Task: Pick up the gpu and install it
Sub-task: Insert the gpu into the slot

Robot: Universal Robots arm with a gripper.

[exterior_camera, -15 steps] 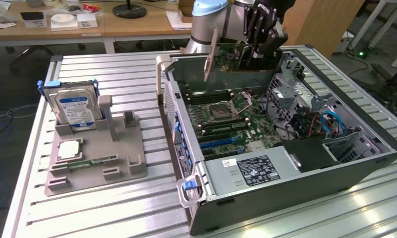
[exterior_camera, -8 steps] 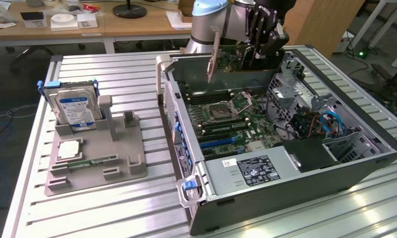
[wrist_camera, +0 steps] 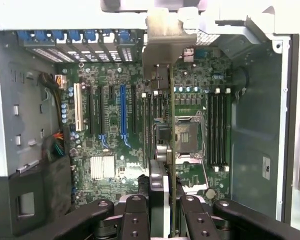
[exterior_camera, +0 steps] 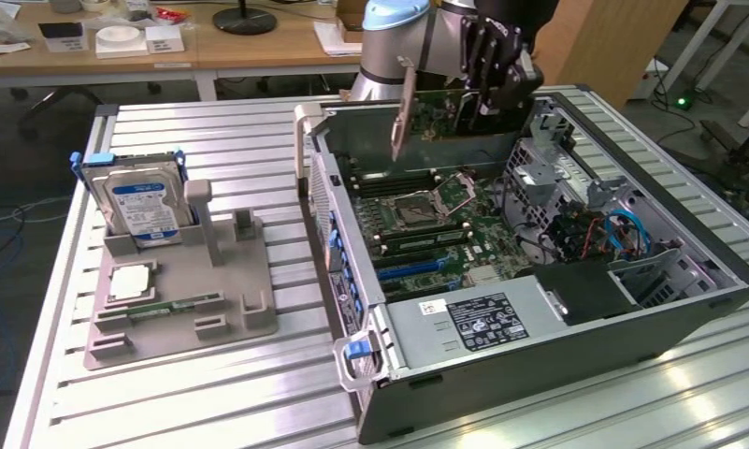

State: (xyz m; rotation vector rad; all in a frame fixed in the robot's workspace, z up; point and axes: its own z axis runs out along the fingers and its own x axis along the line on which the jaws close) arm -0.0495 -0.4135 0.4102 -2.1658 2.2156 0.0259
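Fig.: The end effector (exterior_camera: 489, 92) is clamping the gpu (exterior_camera: 444, 120) between nearly closed jaws, holding it on edge above the open computer case (exterior_camera: 537, 374). Its long axis is running parallel to the expansion slots (wrist_camera: 123, 112), with the bracket (wrist_camera: 162, 37) pointing at the case's rear panel.

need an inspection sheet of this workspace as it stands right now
surface: slatted metal table carrying an open computer case and a grey parts tray
job's things: gpu held on edge above the open case, not seated in a slot
clutter: hard drive, cpu and memory stick on the tray
grippers: gripper shut on the gpu's edge
cables: red and blue leads inside the case
surroundings: wooden desks behind the table
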